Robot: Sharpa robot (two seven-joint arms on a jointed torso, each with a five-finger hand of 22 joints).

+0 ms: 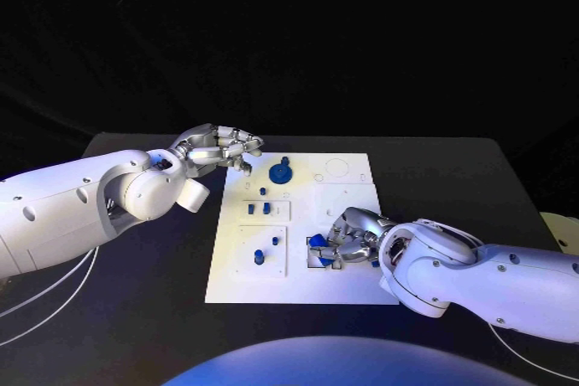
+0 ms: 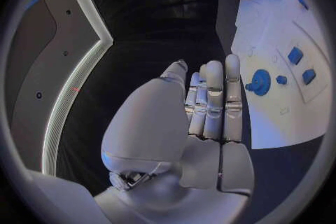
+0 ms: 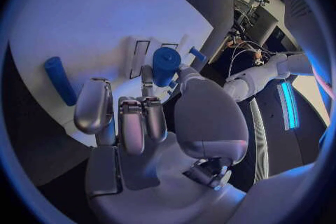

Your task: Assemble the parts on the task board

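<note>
Held, as it seems, between the fingers of the silver right hand (image 1: 347, 239) at the white task board's (image 1: 344, 292) right recess, the small blue cylinder part (image 3: 165, 65) could be jammed if tilted, while the silver left hand (image 1: 220, 146) is kept curled, holding nothing.

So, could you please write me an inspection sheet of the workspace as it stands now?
Surface: black table, carrying the white task board.
Job's things: blue round part at the board's far end; small blue parts stand in its recesses; a blue cylinder is at the right hand's fingers; whether it is gripped, cannot tell.
Clutter: nothing seen.
Hands: left hand at the board's far left corner, fingers curled, holding nothing; right hand over the board's near right recess.
Cables: thin white cables under the left arm.
Surroundings: dark backdrop.
</note>
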